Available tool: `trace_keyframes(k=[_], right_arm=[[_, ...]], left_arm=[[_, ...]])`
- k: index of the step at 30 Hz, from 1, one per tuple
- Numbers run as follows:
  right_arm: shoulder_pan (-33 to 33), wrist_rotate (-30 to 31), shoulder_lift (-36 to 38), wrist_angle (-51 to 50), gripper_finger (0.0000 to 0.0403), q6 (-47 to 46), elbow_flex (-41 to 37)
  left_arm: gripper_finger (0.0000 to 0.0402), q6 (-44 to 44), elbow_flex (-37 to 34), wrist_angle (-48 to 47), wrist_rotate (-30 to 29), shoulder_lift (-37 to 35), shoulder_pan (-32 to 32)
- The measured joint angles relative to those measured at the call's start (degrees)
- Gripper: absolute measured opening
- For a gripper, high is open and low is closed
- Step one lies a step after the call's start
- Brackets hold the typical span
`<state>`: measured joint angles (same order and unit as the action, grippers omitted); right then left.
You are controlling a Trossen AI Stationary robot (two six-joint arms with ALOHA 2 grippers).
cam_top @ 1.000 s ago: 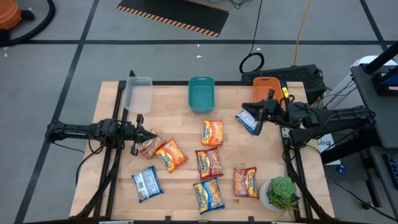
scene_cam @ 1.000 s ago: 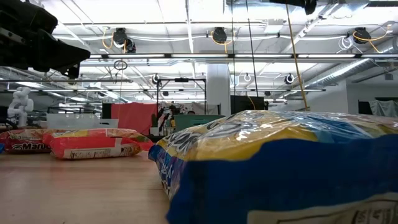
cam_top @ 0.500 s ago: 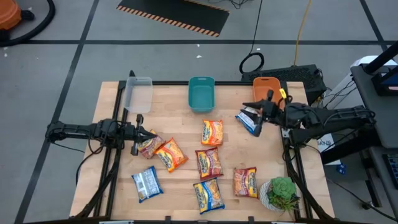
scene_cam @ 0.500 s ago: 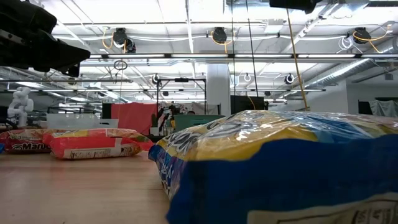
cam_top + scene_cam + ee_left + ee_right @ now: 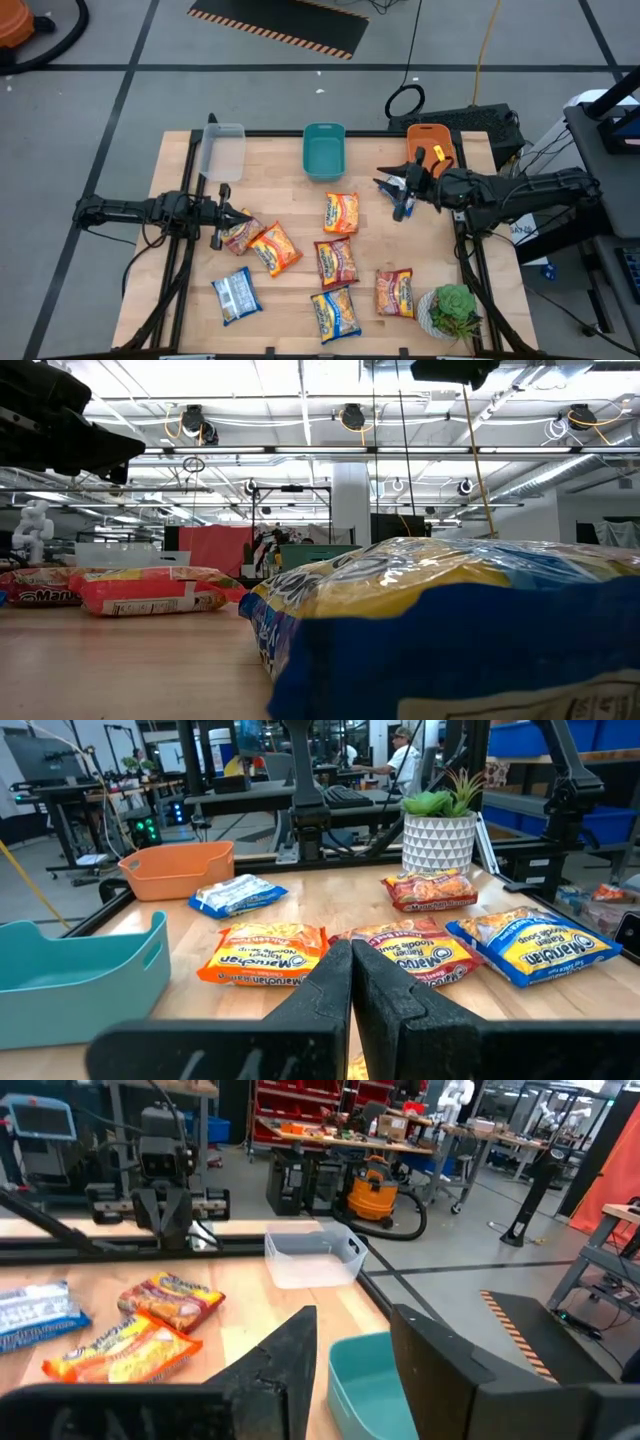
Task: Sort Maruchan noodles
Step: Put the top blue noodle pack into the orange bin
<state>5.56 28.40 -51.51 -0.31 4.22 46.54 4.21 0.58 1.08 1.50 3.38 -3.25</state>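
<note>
Bright, even light from ceiling strip lamps (image 5: 300,405) leaves only soft shadows on the counter (image 5: 290,195). At table height, the nearest noodle packet (image 5: 450,630) looms blurred; lamps glare white overhead.

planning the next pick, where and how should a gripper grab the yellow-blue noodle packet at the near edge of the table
Take the yellow-blue packet from straight above, fingers across its narrower width near the middle. It lies flat on the table, so a side approach would likely find nothing to pinch. The gaps to the red packets beside it look wide enough for the fingers, though tight.
</note>
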Motion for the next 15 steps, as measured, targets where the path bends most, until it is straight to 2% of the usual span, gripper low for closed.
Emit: trace_keyframes(k=[9,15], right_arm=[[-0.1,-0.1,-4.9,2.5,0.0126,1.9,0.0],[-0.3,-0.1,-4.5,0.3,0.0126,-2.0,0.0]], left_arm=[[0.0014,0.0,0.0,0.0,0.0,0.0,0.0],[0.0014,-0.3,0.0,1.7,0.0,0.0,0.0]])
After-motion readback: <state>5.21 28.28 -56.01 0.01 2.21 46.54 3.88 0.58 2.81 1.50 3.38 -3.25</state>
